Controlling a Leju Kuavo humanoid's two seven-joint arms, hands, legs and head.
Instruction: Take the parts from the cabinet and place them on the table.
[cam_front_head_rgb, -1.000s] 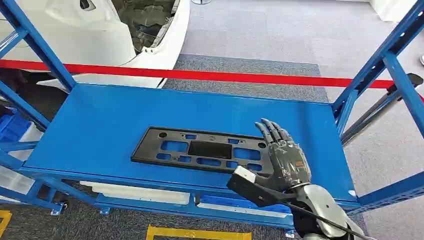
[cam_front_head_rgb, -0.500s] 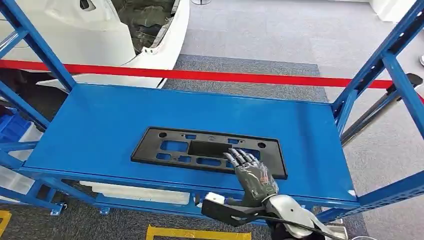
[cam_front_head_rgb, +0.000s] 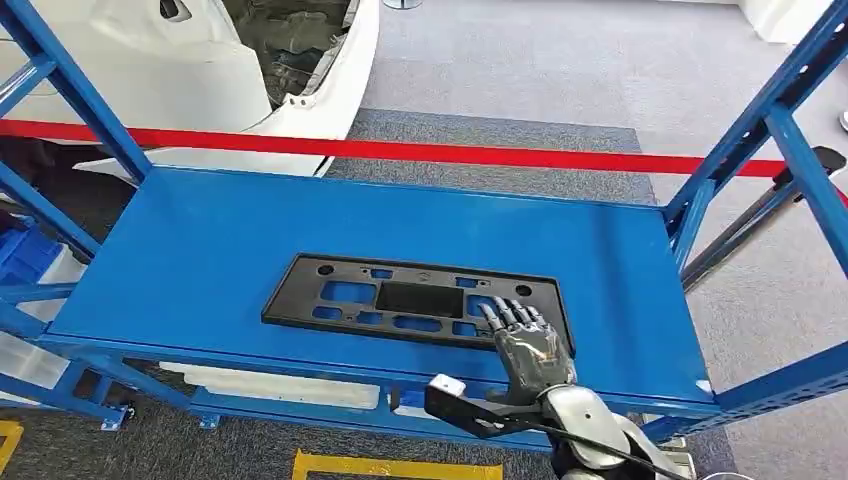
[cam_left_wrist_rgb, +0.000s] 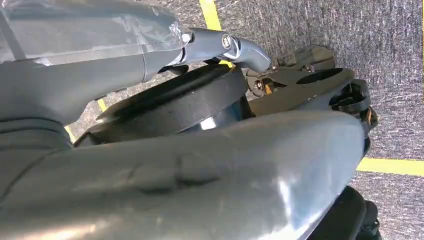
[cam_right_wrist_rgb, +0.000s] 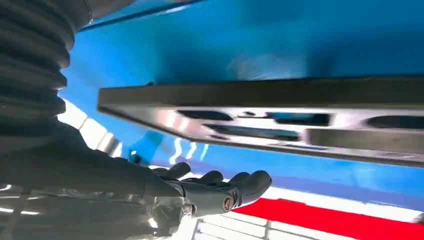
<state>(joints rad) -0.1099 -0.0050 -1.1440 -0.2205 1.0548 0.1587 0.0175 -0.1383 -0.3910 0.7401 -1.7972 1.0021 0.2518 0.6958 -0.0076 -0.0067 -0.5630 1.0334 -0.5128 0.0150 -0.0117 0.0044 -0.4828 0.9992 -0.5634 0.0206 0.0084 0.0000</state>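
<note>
**Black part flat on the blue shelf, right hand at its near right corner**

Black part (cam_front_head_rgb: 415, 300) lay flat on the blue shelf (cam_front_head_rgb: 200, 250) of the cabinet, a little right of the middle and close to the front edge. It was a long, thin rectangular panel of matte black plastic with a raised rim, a solid dark rectangle at its centre and rows of rounded slots through which the blue showed.

The right hand (cam_front_head_rgb: 527, 345) was at the part's near right corner, palm down, its fingers (cam_front_head_rgb: 508, 314) extended and slightly spread over the corner of the panel. The head view did not settle whether they pressed on the plastic or hovered just above it. In the right wrist view the right hand (cam_right_wrist_rgb: 200, 192) had its dark fingers (cam_right_wrist_rgb: 250, 185) lying side by side, gently curled, gripping nothing, with the edge of the part (cam_right_wrist_rgb: 260, 107) apart from them. The hand looked glossy and dark, the forearm behind it silver.

The left hand (cam_left_wrist_rgb: 310, 85) hung over grey carpet (cam_left_wrist_rgb: 380, 55) with yellow floor tape (cam_left_wrist_rgb: 392, 166); I could not tell how its fingers stood.

The shelf was smooth painted metal, carried by slanted blue struts (cam_front_head_rgb: 760, 130). Behind it ran a red strip (cam_front_head_rgb: 450, 152), and beyond that a white moulded body shell (cam_front_head_rgb: 190, 70)
</note>
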